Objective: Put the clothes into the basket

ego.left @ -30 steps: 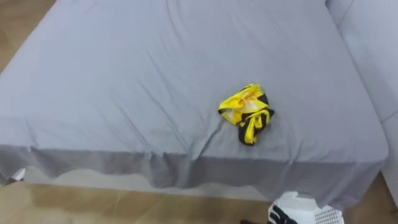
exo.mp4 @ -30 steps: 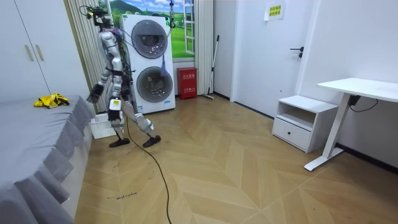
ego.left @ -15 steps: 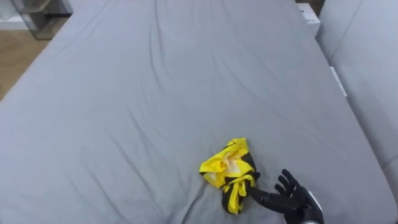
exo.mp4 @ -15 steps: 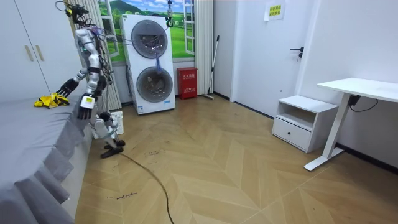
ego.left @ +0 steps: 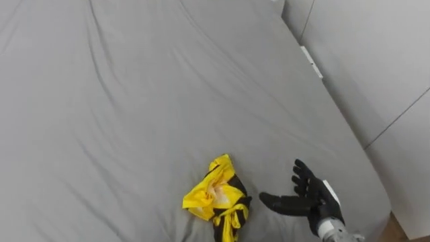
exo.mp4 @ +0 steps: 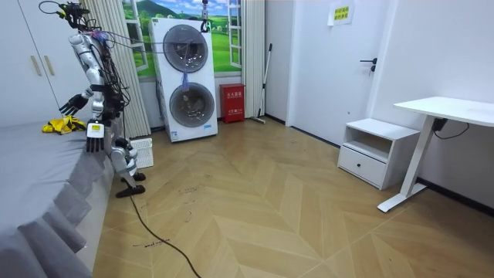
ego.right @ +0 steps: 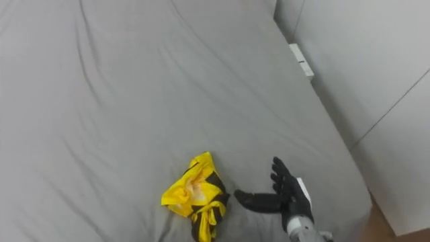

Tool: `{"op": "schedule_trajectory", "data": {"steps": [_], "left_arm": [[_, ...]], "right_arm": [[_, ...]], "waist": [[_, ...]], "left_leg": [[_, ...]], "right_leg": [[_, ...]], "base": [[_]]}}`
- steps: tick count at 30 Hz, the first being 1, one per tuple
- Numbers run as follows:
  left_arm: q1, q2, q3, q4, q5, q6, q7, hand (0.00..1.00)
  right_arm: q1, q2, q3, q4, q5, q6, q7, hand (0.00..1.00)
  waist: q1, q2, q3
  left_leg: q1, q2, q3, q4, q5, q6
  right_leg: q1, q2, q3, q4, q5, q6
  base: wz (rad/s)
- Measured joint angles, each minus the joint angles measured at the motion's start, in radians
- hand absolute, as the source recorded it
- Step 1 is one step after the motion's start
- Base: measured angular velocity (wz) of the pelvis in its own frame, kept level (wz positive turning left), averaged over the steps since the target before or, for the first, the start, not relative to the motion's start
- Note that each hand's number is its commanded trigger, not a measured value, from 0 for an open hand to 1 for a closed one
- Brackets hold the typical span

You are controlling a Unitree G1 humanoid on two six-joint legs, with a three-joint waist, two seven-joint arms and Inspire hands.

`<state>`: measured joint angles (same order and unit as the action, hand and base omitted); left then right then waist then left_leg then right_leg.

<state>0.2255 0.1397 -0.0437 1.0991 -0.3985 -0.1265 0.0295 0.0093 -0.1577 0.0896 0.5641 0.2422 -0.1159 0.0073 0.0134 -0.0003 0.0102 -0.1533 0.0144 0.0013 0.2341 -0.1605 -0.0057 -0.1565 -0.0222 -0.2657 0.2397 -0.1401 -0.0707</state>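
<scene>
Your right hand (ego.left: 306, 198), fingers spread apart and empty, hovers over the bed (ego.left: 134, 101). The yellow clothes (ego.left: 213, 198) lie crumpled just left of its fingertips, seemingly not touching.

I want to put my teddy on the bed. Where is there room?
Nearly all of the grey bed is bare: everything beyond and left of the yellow clothes, across to the white wardrobe on the right. It is crowded only near the front, where the right hand, open, is beside the clothes.
</scene>
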Motion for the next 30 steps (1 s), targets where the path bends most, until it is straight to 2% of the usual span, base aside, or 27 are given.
{"op": "schedule_trajectory", "data": {"steps": [3, 8, 11, 17, 20, 30], "left_arm": [[-0.028, 0.006, -0.009, 0.023, -0.002, 0.009, 0.0, 0.0], [-0.083, 0.009, -0.052, 0.066, -0.002, 0.021, -0.008, 0.0], [-0.117, 0.009, -0.06, 0.086, 0.0, 0.036, -0.027, 0.0], [-0.145, 0.011, -0.063, 0.113, -0.002, 0.064, -0.037, 0.0], [-0.148, 0.026, -0.102, 0.112, -0.004, 0.069, -0.039, 0.0], [-0.174, 0.039, -0.137, 0.114, -0.028, 0.071, -0.037, 0.0]], "right_arm": [[-0.073, -0.003, 0.002, 0.065, 0.001, 0.0, 0.023, 0.0], [-0.207, -0.004, 0.005, 0.189, -0.017, 0.005, 0.038, 0.0], [-0.277, -0.003, 0.006, 0.254, -0.023, 0.008, 0.039, 0.0], [-0.332, -0.009, 0.011, 0.253, -0.025, 0.009, 0.037, 0.0], [-0.354, -0.014, 0.065, 0.247, -0.025, 0.009, 0.028, 0.0], [-0.338, -0.013, 0.153, 0.29, -0.097, 0.023, 0.054, 0.0]], "waist": [[0.008, -0.004, -0.0003], [0.037, 0.014, 0.0058], [0.062, 0.024, 0.0081], [0.079, 0.024, 0.0087], [0.079, 0.021, 0.0105], [0.075, 0.011, 0.0167]], "left_leg": [[-0.03, -0.008, 0.0, 0.002, 0.005, 0.007], [-0.068, -0.015, -0.001, 0.008, 0.011, 0.016], [-0.083, -0.012, 0.024, 0.003, 0.012, 0.018], [-0.113, -0.01, 0.029, -0.003, 0.013, 0.018], [-0.114, -0.01, 0.03, -0.014, 0.013, 0.019], [-0.123, -0.011, 0.031, -0.021, 0.014, 0.021]], "right_leg": [[-0.023, -0.009, -0.01, 0.0, -0.002, 0.005], [-0.062, -0.014, -0.008, 0.003, 0.009, 0.015], [-0.081, -0.017, -0.008, 0.003, 0.01, 0.016], [-0.117, -0.018, -0.006, 0.005, 0.01, 0.016], [-0.12, -0.016, -0.005, -0.002, 0.01, 0.016], [-0.127, -0.018, 0.002, -0.009, 0.007, 0.02]], "base": [[0.13], [0.03], [-0.08], [-0.02], [0.0], [0.0]]}}
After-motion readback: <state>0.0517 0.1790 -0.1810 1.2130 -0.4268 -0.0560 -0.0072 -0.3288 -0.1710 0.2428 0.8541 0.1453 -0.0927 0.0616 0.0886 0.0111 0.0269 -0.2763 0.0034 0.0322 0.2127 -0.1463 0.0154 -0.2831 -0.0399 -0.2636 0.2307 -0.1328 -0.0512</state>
